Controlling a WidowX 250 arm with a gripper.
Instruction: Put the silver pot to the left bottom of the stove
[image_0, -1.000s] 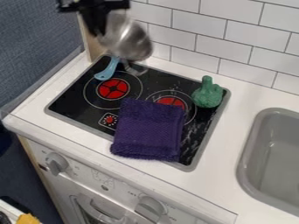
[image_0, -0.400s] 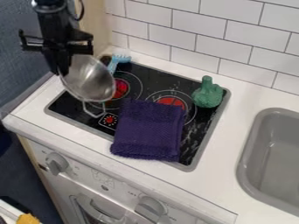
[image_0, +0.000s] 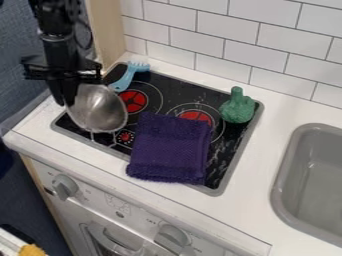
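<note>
Although tilted, a shiny, rounded silver pot (image_0: 101, 109).

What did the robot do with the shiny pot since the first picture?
The pot moved from above the back of the stove to its left side, then lower, near the front left corner. The tool moved with it; it held the pot before and still does. The purple cloth, blue brush and green toy stayed put.
</note>
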